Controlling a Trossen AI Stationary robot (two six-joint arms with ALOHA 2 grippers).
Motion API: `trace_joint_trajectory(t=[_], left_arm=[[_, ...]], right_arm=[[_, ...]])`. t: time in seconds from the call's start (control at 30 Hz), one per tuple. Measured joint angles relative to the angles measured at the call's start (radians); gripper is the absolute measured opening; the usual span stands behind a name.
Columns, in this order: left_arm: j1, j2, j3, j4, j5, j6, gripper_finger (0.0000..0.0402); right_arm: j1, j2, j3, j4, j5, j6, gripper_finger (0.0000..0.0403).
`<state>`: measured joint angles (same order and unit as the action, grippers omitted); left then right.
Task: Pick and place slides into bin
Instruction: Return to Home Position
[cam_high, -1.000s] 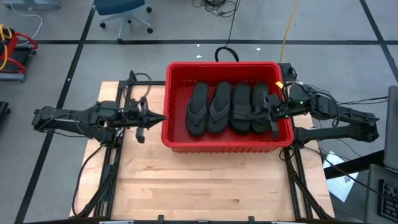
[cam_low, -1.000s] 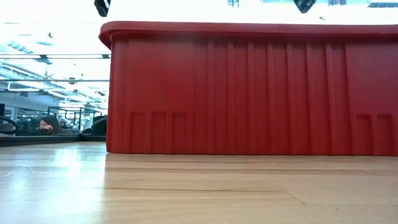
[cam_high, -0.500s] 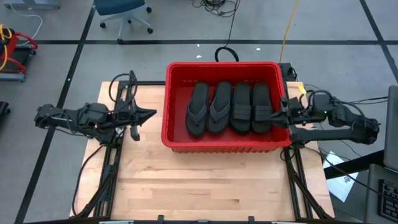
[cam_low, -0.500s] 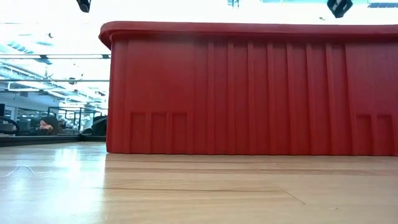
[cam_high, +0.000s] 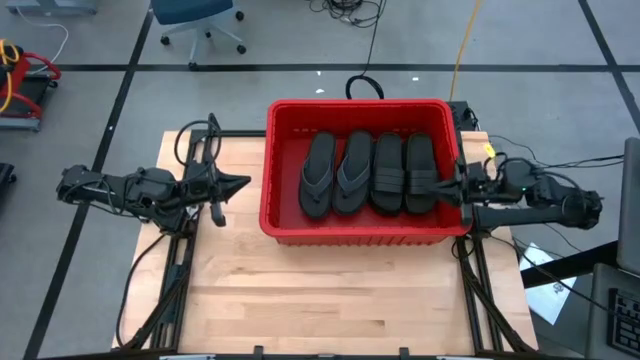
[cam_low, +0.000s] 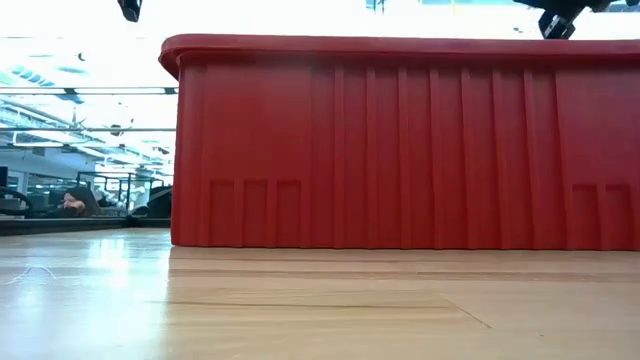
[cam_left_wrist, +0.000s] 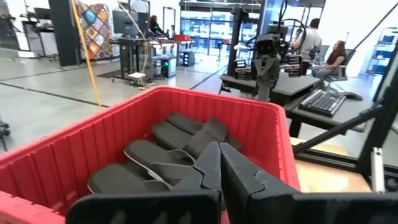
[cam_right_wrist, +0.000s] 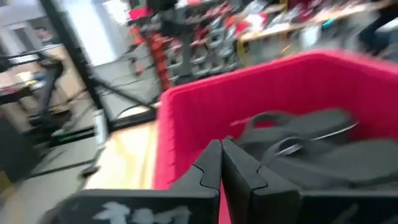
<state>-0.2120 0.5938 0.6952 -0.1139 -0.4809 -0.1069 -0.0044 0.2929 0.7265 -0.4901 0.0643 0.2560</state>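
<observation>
The red bin (cam_high: 364, 106) stands at the table's far middle. Inside it the black slides lie side by side, soles down: two thong-strap ones (cam_high: 335, 174) on the left and ribbed band-strap ones (cam_high: 404, 172) on the right. They also show in the left wrist view (cam_left_wrist: 155, 158) and the right wrist view (cam_right_wrist: 311, 140). My left gripper (cam_high: 247, 183) is shut and empty, just outside the bin's left wall (cam_left_wrist: 219, 155). My right gripper (cam_high: 452, 187) is shut and empty, at the bin's right rim (cam_right_wrist: 221, 152).
Bare wooden table (cam_high: 330, 290) lies in front of the bin and to its left. In the low view the bin's near wall (cam_low: 400, 150) fills the picture. People sit at desks (cam_left_wrist: 323, 50) in the room beyond, and an office chair (cam_high: 195, 20) stands behind the table.
My right gripper has drawn back out of the bin toward the table's right edge and now stands at the bin's right rim. My left gripper has drawn back a little toward the table's left edge. The slides lie as before.
</observation>
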Motion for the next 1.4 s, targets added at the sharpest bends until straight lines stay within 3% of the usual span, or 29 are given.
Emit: trace_joint_trajectory(t=[0.13,0.33,0.53,0.77,0.87,1.13,1.4], left_arm=[[0.002,-0.001,0.000,0.004,-0.010,0.022,0.0000],[0.002,-0.016,-0.011,0.013,0.054,0.031,0.0000],[0.002,-0.004,-0.159,0.282,0.140,0.028,0.0000],[-0.003,-0.077,-0.392,0.553,0.106,-0.019,0.0000],[-0.038,-0.146,-0.407,0.499,0.098,-0.038,0.0000],[-0.142,-0.278,-0.294,0.127,-0.012,-0.042,0.0000],[-0.145,-0.287,-0.332,0.110,-0.017,0.043,0.0000]], right_arm=[[0.000,-0.041,0.000,-0.018,0.089,-0.062,0.0000],[0.000,-0.090,0.000,-0.003,0.093,-0.126,0.0000],[0.000,-0.088,-0.026,0.057,0.091,-0.120,0.0000],[0.000,-0.088,-0.074,0.053,0.088,-0.154,0.0000],[0.000,-0.088,-0.079,0.050,0.055,-0.124,0.0000],[0.000,-0.088,-0.079,0.055,0.033,-0.111,0.0000],[0.000,-0.088,-0.079,0.055,0.041,-0.135,0.0000]])
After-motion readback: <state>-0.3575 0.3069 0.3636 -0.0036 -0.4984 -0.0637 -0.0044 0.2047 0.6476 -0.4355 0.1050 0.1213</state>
